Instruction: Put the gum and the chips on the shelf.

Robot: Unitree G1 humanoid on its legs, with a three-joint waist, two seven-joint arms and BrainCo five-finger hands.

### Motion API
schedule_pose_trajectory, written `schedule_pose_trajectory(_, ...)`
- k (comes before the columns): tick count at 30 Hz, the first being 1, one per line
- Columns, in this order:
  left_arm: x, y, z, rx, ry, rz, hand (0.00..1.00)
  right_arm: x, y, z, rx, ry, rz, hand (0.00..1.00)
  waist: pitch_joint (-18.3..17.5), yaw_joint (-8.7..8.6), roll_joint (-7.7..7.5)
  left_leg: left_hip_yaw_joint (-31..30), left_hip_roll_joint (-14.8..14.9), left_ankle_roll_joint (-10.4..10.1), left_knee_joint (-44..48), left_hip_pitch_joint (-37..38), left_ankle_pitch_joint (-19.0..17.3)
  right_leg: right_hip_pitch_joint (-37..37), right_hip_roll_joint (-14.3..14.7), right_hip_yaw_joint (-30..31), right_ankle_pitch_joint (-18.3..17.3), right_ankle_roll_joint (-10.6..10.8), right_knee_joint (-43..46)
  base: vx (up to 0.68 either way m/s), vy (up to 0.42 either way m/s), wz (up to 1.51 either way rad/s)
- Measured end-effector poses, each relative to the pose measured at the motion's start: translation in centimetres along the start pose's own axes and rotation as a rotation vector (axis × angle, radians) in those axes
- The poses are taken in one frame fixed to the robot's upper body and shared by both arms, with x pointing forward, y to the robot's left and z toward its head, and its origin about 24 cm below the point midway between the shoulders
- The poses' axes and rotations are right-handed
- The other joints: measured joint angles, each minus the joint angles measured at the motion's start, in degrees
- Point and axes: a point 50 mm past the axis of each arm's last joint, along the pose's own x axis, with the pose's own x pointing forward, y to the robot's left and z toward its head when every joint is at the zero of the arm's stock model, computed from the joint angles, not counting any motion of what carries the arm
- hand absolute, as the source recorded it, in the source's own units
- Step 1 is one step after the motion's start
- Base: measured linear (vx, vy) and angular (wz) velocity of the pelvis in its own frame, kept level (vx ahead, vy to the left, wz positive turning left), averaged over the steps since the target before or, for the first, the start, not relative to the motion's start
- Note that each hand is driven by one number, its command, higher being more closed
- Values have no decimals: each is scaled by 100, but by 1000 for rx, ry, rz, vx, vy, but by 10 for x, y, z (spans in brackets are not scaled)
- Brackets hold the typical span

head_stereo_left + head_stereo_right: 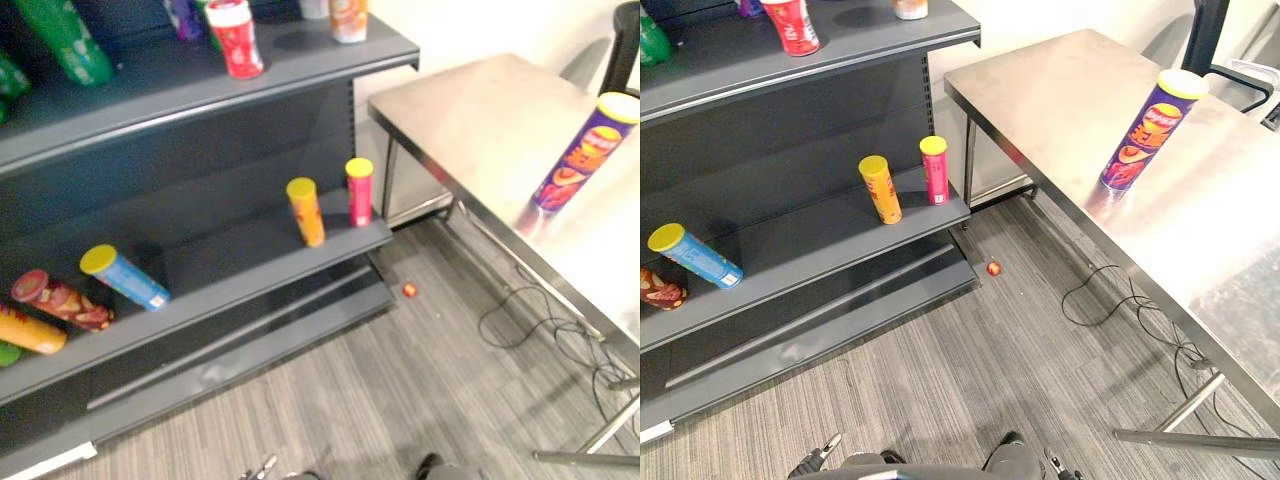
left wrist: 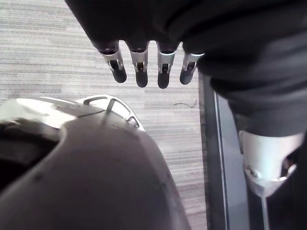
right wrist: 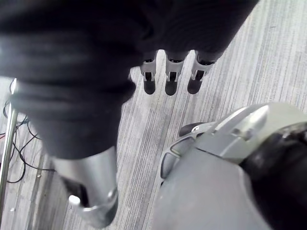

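Observation:
A tall purple chips can (image 1: 585,150) with a yellow lid stands upright on the steel table (image 1: 480,110) at the right. The dark grey shelf (image 1: 240,262) is at the left, with several cans on its boards. A small red round thing (image 1: 409,289) lies on the floor near the shelf's right end; I cannot tell what it is. My left hand (image 2: 139,67) hangs over the striped floor with its fingers straight and nothing in them. My right hand (image 3: 170,76) hangs the same way, fingers straight and empty. Both hands are far from the chips can.
On the middle board an orange can (image 1: 306,211) and a pink can (image 1: 359,192) stand upright; a blue can (image 1: 125,277) and a red-brown can (image 1: 60,300) stand upright too. The top board holds a red can (image 1: 235,38) and a green bottle (image 1: 65,40).

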Motion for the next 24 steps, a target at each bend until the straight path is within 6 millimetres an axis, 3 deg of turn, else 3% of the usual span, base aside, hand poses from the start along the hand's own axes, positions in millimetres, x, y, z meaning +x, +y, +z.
schedule_pose_trajectory(5, 1, -1, 4, -1, -9, -4, 0, 1, 5, 3, 7, -6, 17, 0, 33, -95, 10, 153, 79, -104, -113, 106, 362, -10, 213, 219, 96, -91, -262, -59, -102, -32)
schedule_pose_trajectory(9, 2, -7, 6, -19, -15, -13, 0, 2, 6, 7, 19, -21, 31, 0, 80, -111, 113, 450, 195, -151, 21, 217, 603, -117, 330, 554, 114, -148, -318, -63, -67, -45)
schedule_pose_trajectory(11, 2, -7, 5, -61, -15, -4, 0, 2, 6, 7, 30, -20, 30, 0, 134, -203, 155, 436, 526, -120, 643, 214, 630, -120, 428, 737, -18, -278, -197, -24, -121, -55)
schedule_pose_trajectory(13, 2, -6, 4, -96, -15, 2, 0, 2, 5, 6, 31, -17, 29, 0, 161, -257, 174, 378, 910, 43, 1381, 234, 741, -123, 508, 1005, -184, -361, 19, -5, -116, -76)
schedule_pose_trajectory(15, 2, -6, 7, -194, -34, 21, 0, 1, 4, 6, 61, -20, 25, 0, 219, -252, 132, -379, 1111, 615, 2072, 113, 1205, -123, 623, 1482, -348, -480, 200, 29, -127, -109)
schedule_pose_trajectory(16, 2, -8, 9, -248, -55, 19, 0, 1, 5, 5, 70, -21, 27, 0, 235, -221, 103, -1255, 1073, 585, 2425, -184, 1216, -132, 674, 1833, -380, -530, 183, 45, -79, -132)
schedule_pose_trajectory(17, 2, -12, 11, -270, -63, 8, 0, 2, 6, 10, 82, -32, 30, 0, 240, -217, 115, -1887, 840, 350, 2409, -335, 714, -155, 714, 2107, -448, -587, 156, 59, -25, -162)
schedule_pose_trajectory(18, 2, -20, 13, -277, -78, -11, 0, 3, 8, 14, 75, -41, 38, 0, 239, -217, 119, -2488, 561, 301, 2350, -519, 290, -209, 777, 2441, -468, -636, 126, 68, -3, -135)
schedule_pose_trajectory(20, 3, -26, 16, -264, -88, -30, 0, 3, 7, 14, 59, -44, 38, 0, 236, -219, 115, -2856, 343, 228, 2100, -670, 99, -165, 870, 2753, -445, -673, 51, 96, 0, -117)
schedule_pose_trajectory(24, 3, -28, 19, -263, -100, -37, 0, 1, -3, 9, 51, -34, 16, 0, 228, -175, 103, -3075, 74, 204, 876, -921, 86, 4, 901, 3461, -461, -639, -3, 161, 105, -97)
